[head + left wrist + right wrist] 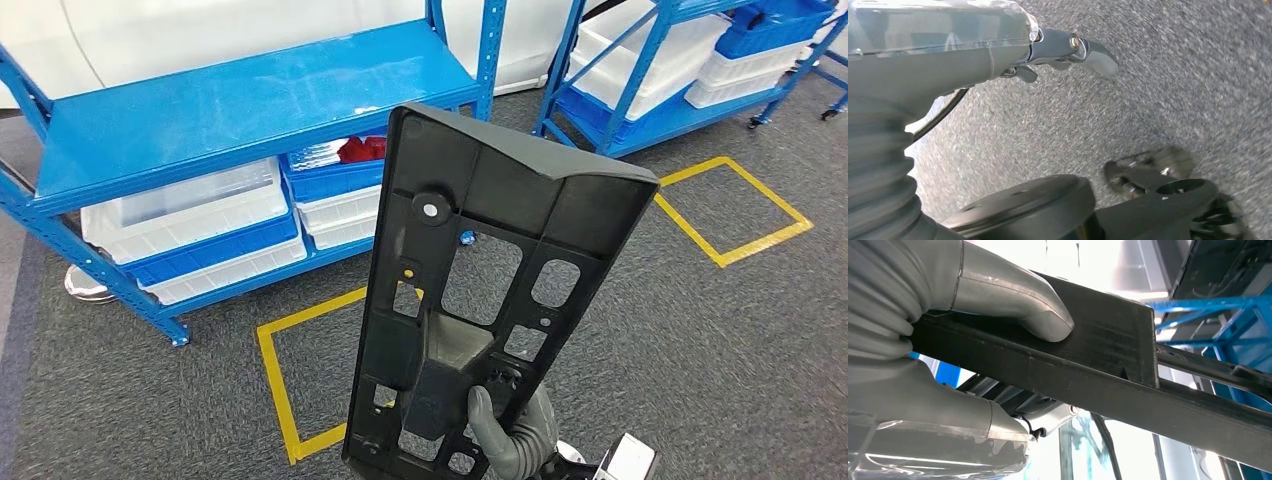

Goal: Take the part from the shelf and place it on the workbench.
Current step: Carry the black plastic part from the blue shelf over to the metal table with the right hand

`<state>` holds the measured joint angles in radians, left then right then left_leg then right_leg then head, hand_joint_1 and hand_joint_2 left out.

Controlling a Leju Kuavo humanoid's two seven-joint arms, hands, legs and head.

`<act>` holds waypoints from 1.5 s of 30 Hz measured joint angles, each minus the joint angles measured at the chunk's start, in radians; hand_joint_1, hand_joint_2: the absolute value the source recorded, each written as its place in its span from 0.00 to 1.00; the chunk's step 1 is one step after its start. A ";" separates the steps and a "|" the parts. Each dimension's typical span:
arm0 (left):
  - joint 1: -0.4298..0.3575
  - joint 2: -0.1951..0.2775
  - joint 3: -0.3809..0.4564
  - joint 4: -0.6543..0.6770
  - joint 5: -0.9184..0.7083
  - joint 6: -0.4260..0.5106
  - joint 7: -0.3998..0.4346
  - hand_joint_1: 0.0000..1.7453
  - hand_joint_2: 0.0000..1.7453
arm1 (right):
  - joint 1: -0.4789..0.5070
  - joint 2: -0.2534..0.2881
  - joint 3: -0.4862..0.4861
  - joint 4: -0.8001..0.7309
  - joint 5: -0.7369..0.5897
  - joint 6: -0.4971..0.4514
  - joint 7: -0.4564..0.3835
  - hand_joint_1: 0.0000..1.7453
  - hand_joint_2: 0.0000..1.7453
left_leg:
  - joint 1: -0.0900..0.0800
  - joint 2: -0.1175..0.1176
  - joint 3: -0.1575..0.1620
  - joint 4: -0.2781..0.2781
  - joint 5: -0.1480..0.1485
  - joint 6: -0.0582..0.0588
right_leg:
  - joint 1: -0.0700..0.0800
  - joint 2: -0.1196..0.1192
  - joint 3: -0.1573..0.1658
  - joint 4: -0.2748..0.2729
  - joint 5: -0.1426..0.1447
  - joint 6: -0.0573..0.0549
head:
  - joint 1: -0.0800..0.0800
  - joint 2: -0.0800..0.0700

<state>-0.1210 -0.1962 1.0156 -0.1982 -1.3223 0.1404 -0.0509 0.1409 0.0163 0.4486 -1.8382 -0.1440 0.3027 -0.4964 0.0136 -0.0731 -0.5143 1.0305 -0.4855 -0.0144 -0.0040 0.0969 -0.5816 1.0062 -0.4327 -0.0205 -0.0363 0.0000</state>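
Part (480,290), a long black plastic panel full of cut-outs, stands upright in front of the blue shelf (240,110), gripped at its lower end by the right hand (515,435). It looks stiff, light, top-heavy; grip a ribbed edge firmly. Left hand (1068,50) hangs over carpet, holding nothing, fingers apart.

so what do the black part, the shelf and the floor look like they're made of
Black part: looks like moulded hard plastic, matte, with ribs and cut-out windows; held by the right hand.
Shelf: probably painted metal, glossy blue, with light glare on the deck and punched uprights.
Floor: grey speckled carpet, short pile, with yellow tape lines.
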 joint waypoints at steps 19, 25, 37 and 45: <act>0.016 -0.007 0.001 0.000 -0.007 0.004 -0.015 0.00 1.00 | 0.055 0.001 0.000 -0.017 0.024 0.029 -0.019 0.89 1.00 | -0.010 0.185 0.034 -0.049 -0.022 0.006 | 0.009 -0.171 -0.010 0.010 -0.012 0.019 | 0.000 0.000; 0.010 -0.005 0.001 0.000 -0.003 0.007 -0.020 0.00 1.00 | 0.063 0.002 0.000 -0.023 0.027 0.030 -0.027 0.89 1.00 | -0.004 0.101 -0.038 0.139 -0.140 -0.014 | -0.001 -0.100 -0.010 -0.002 -0.004 -0.012 | 0.000 0.000; 0.006 -0.009 0.003 0.000 0.004 0.012 -0.033 0.00 1.00 | 0.067 -0.003 -0.001 -0.021 0.021 0.049 -0.039 0.89 1.00 | 0.005 0.020 0.014 -0.040 -0.015 0.019 | -0.001 0.012 -0.044 0.025 0.003 0.030 | 0.000 0.000; 0.011 -0.007 0.003 0.000 -0.002 0.012 -0.025 0.00 1.00 | 0.061 -0.006 -0.001 -0.006 0.013 0.060 -0.046 0.89 1.00 | -0.002 0.135 0.025 -0.045 -0.021 0.030 | -0.009 -0.109 -0.114 0.197 -0.054 0.042 | 0.000 0.000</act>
<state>-0.1097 -0.2033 1.0186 -0.1980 -1.3245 0.1519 -0.0759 0.2014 0.0100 0.4479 -1.8443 -0.1313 0.3622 -0.5424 0.0113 0.0624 -0.4889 0.9856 -0.5064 0.0152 -0.0125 -0.0118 -0.6955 1.2030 -0.4863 0.0210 -0.0362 0.0000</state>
